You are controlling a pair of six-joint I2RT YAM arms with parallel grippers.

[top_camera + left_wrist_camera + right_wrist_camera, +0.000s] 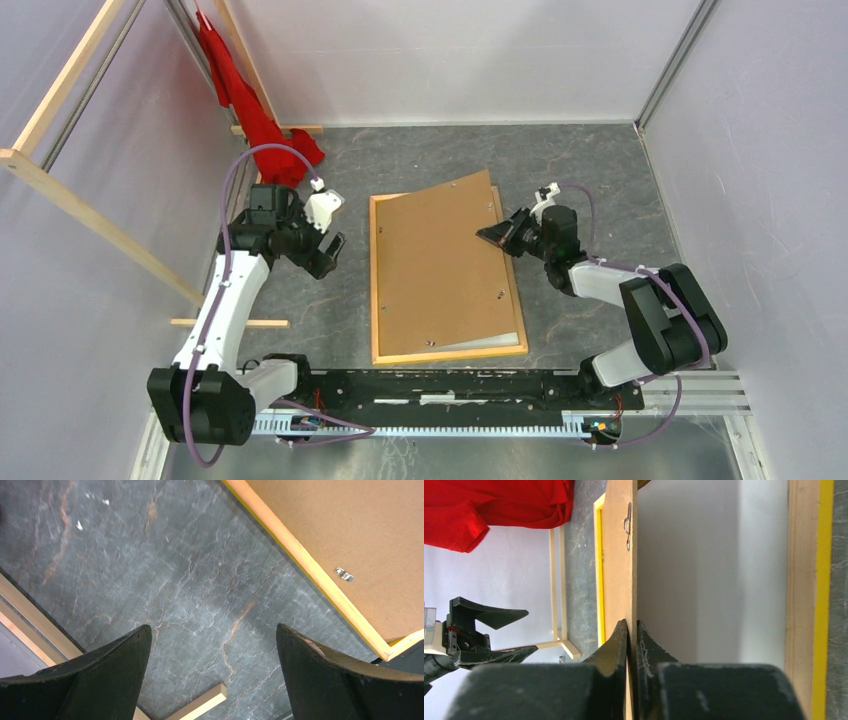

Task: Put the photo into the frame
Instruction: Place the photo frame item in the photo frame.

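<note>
Now, the frame (376, 290) lies face down on the grey table (600, 170), wood back up, with a yellow lip showing along its outer edge. The photo (709, 580) sits inside the frame's recess, white back up. From overhead only a pale strip of it shows, at the frame's near right corner.

Brown backing board (440, 260) rests askew over the frame. Its far corner overhangs the frame's far rail and its right edge is lifted off the right rail.

Right gripper (631, 630): fingers pinched narrow on the board's raised right edge, just inside the frame's far right corner.

Left gripper (330, 245): fingers spread wide, holding nothing. It hangs over bare table just left of the frame's left rail.

Red cloth (250, 110) is heaped well beyond the frame's far left corner and plays no part.

Judgement: the photo looks placed already, and the step in hand is closing the board over it. The next move calls for swinging the board square with the frame's opening, then lowering it flat without dragging the print. The left gripper could steady the frame's left rail. Whether the photo lies fully square under the board I cannot tell.
</note>
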